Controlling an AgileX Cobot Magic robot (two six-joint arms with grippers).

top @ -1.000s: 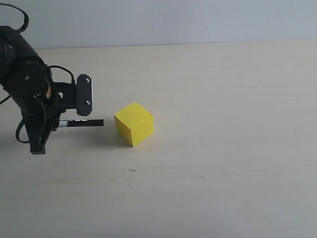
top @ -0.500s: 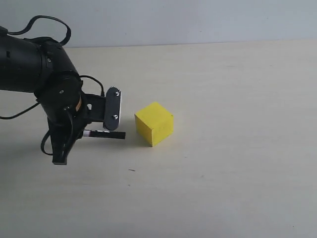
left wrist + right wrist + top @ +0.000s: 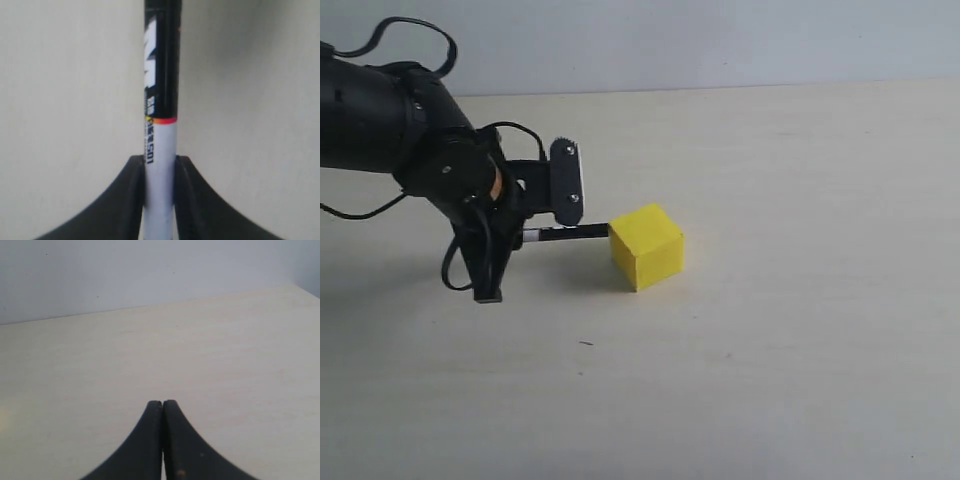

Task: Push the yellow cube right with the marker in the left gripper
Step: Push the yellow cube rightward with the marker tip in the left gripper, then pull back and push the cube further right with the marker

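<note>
Status: contact made, push in hand. Marker lies about level just above the table, black end pointing right; its tip touches the left face of the yellow cube, near the top edge.

Cube position: flat on the table, about midway across, one corner turned toward the near edge. Bare table to its right, so there is room for travel. How much ground the cube has covered cannot be read from this moment alone. My judgement: what is left is to drive the cube on to the right, then back off.

Left gripper: jaws narrow, clamped on the white barrel of the marker, which runs straight out between them. The cube is not between the jaws; it sits to their right, a marker's reach away, touched only by the marker's tip.

Risk (judged): contact is high and the face is angled, so the cube may rotate or the tip may slip off.

Right gripper: jaws pressed together, nothing held, over bare table.
</note>
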